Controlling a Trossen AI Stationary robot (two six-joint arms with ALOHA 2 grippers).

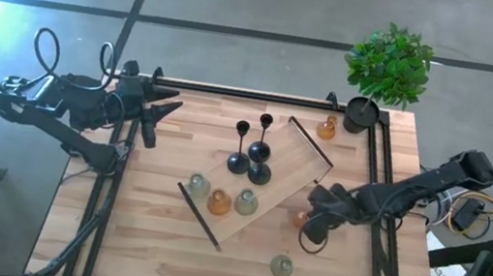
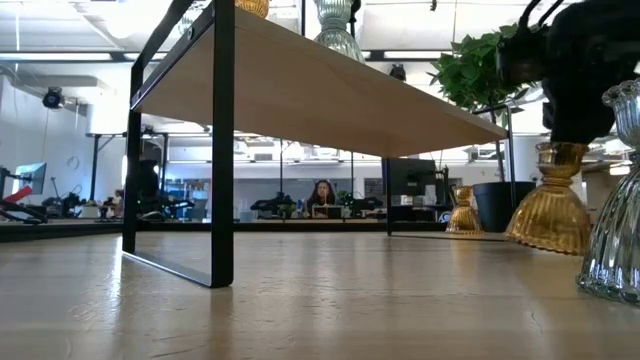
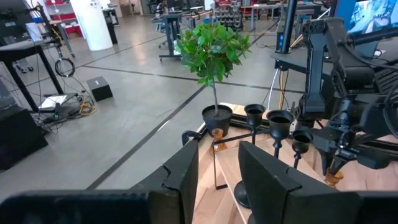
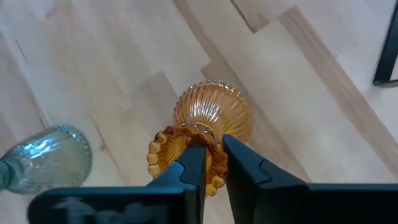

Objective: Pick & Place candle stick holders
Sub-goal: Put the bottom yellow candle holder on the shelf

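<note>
Closest to the table-level camera is a pale green holder (image 2: 612, 230), standing at about 5 o'clock on the table (image 1: 142, 250).

At the 9 o'clock edge the left gripper (image 1: 160, 111) waits, fingers apart on nothing. On the raised shelf (image 1: 293, 165) at the middle stand three black holders (image 1: 259, 172) and, toward 7 o'clock, a row of three glass ones. At 4 o'clock the right gripper (image 4: 212, 155) has its fingers close together, pinching the scalloped rim of an amber holder (image 4: 211, 112) that appears to sit on the table just beside the shelf.

That grip is thin and on ribbed glass, so the holder could slip or swing on a lift. It could also clip the shelf edge, or knock the glass ones already crowded there.

Count: three black holders. Six glass ones: three amber, three pale green. Three glass are on the shelf and three on the table, one of them by the single plant (image 1: 389, 66) at 1 o'clock.
</note>
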